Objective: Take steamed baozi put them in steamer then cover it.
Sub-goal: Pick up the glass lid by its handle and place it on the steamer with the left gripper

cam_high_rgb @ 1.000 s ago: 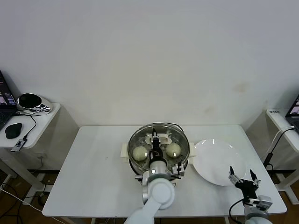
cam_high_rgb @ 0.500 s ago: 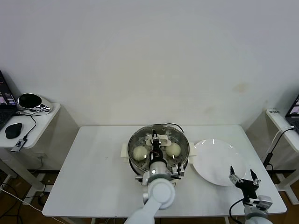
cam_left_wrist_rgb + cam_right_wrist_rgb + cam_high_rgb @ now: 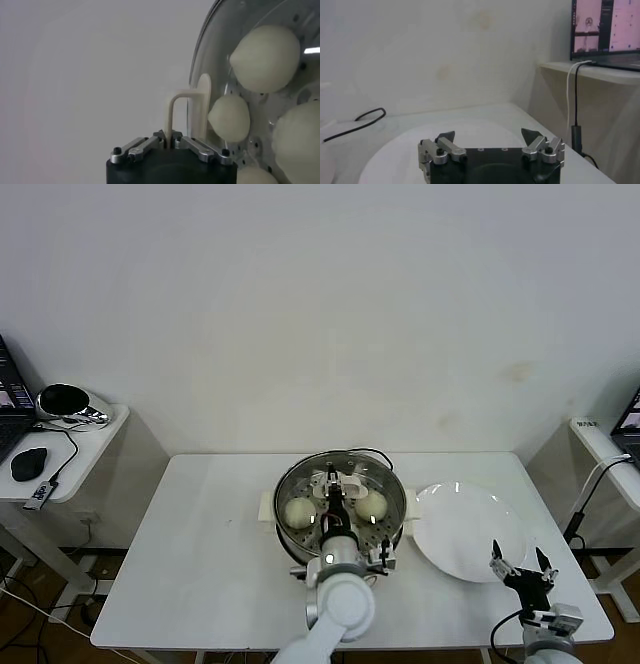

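The steamer [image 3: 283, 536] stands at the table's middle on its cream-white pot base [image 3: 265, 506]. The clear glass cover [image 3: 301, 479] lies over it. My left gripper [image 3: 335, 490] is above its centre, shut on the cover's cream-white handle [image 3: 188, 107]; it also shows in the left wrist view [image 3: 169, 142]. Through the glass I see the baozi [image 3: 299, 511] in the steamer, with several in the left wrist view [image 3: 265, 52]. My right gripper [image 3: 521, 564] is open and empty at the plate's near edge; the right wrist view [image 3: 489, 135] shows it too.
A flat white plate [image 3: 465, 529] lies right of the steamer and holds nothing. A black cable [image 3: 372, 452] runs behind the pot. A side table with a mouse [image 3: 28, 463] stands far left, and a shelf [image 3: 600, 446] far right.
The left gripper, with the cover in it, has shifted very slightly over the steamer. The right arm has not moved.
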Controlling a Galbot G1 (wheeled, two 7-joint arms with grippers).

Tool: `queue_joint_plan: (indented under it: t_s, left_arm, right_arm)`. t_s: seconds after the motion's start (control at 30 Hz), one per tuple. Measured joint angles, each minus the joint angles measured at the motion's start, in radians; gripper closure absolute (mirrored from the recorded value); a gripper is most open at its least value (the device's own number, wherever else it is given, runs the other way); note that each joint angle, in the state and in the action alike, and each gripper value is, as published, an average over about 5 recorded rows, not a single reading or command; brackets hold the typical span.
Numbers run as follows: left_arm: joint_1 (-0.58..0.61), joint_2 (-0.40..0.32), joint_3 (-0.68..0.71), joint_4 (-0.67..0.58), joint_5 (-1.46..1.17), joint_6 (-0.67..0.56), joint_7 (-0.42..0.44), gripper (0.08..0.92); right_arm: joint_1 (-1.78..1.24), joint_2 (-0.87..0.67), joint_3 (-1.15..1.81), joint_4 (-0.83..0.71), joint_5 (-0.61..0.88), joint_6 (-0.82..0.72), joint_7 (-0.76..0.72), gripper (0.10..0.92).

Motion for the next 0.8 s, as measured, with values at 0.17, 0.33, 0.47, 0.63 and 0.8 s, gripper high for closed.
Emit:
queue_joint_plan:
  t_s: [0.17,0.33,0.47,0.63,0.8]
  left_arm:
    - [0.015,0.002,0.014,-0.026,-0.002,0.000,-0.011,0.562]
    - [0.037,0.004,0.033,-0.069,-0.008,0.000,-0.013,0.424]
    - [0.060,0.011,0.049,-0.110,-0.008,0.000,-0.008,0.302]
    - [0.094,0.024,0.064,-0.164,-0.005,0.000,0.001,0.196]
    - [0.132,0.042,0.063,-0.222,-0.009,0.000,-0.004,0.178]
  right_arm:
    - [-0.001,0.000,0.004,0.000,-0.001,0.002,0.000,0.203]
    - [-0.002,-0.004,0.009,-0.001,-0.001,0.002,0.000,0.203]
    - [-0.002,-0.006,0.010,-0.004,0.001,0.003,0.000,0.203]
    - [-0.003,-0.007,0.009,-0.005,0.002,0.003,-0.002,0.203]
    - [-0.010,-0.008,0.006,-0.003,0.011,0.003,-0.008,0.203]
